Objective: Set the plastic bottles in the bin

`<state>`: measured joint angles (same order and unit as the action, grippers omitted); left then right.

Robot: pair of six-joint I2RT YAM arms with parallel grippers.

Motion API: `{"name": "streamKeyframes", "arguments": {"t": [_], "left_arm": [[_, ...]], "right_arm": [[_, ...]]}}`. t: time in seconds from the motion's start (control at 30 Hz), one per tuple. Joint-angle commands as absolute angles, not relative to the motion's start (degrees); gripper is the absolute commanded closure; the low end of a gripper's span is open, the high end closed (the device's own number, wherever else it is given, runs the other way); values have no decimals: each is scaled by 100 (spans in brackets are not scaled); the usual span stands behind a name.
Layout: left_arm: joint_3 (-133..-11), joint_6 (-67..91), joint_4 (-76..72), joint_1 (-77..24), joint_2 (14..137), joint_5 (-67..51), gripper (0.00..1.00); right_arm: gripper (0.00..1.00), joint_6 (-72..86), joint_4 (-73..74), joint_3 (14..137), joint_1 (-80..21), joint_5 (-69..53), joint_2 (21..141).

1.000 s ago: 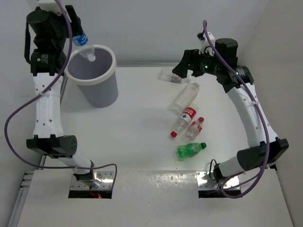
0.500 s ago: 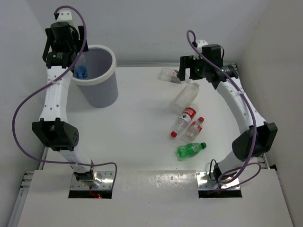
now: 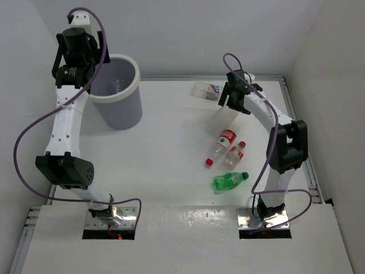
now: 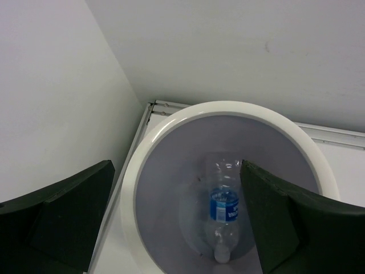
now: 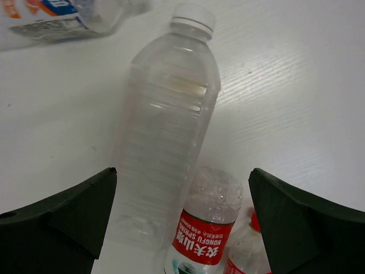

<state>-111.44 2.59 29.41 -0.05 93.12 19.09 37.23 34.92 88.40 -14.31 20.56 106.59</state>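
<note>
The bin (image 3: 121,101) stands at the back left; its white rim (image 4: 171,128) fills the left wrist view. A blue-labelled plastic bottle (image 4: 224,207) lies inside it, cap toward me. My left gripper (image 3: 85,71) hangs open and empty over the bin's left side (image 4: 175,194). On the right, my right gripper (image 3: 232,103) is open just above a clear unlabelled bottle (image 5: 168,131) (image 3: 219,119), its fingers apart on either side and touching nothing. Beside it lie a red-labelled bottle (image 3: 221,145) (image 5: 205,234), a small red-capped bottle (image 3: 235,154) and a green bottle (image 3: 230,180).
Another clear bottle with a blue and orange label (image 3: 205,90) (image 5: 57,17) lies near the back wall behind the right gripper. White walls close in the table at the back and both sides. The left arm's purple cable (image 3: 25,142) loops out to the left.
The left gripper opened and the blue-labelled bottle dropped into the bin. The right arm swung down and in, bringing its open gripper low over the clear bottle.
</note>
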Motion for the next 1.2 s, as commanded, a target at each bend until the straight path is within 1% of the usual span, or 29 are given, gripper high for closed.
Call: {"name": "streamKeyframes", "arguments": {"t": [0.0, 0.3, 0.4, 0.97, 1.13, 1.17], "left_arm": [[-11083, 255, 2725, -53, 9062, 1837, 0], [-11030, 308, 2725, -158, 9062, 1670, 0], [-10978, 308, 2725, -158, 9062, 1670, 0], [-11030, 308, 2672, -211, 9167, 1564, 0], [-10812, 193, 2444, -211, 8983, 1258, 0], [-10750, 193, 2313, -159, 8930, 1179, 0]], "right_arm": [[3, 4639, 3647, 9088, -1415, 2689, 10792], [1, 5264, 3753, 9544, -1424, 2180, 11478], [1, 5300, 3753, 9746, -1450, 2241, 11689], [1, 5107, 3542, 9589, -1450, 2136, 12384], [1, 5028, 3490, 9580, -1442, 2083, 12533], [2, 4993, 3463, 9597, -1459, 2013, 12525]]}}
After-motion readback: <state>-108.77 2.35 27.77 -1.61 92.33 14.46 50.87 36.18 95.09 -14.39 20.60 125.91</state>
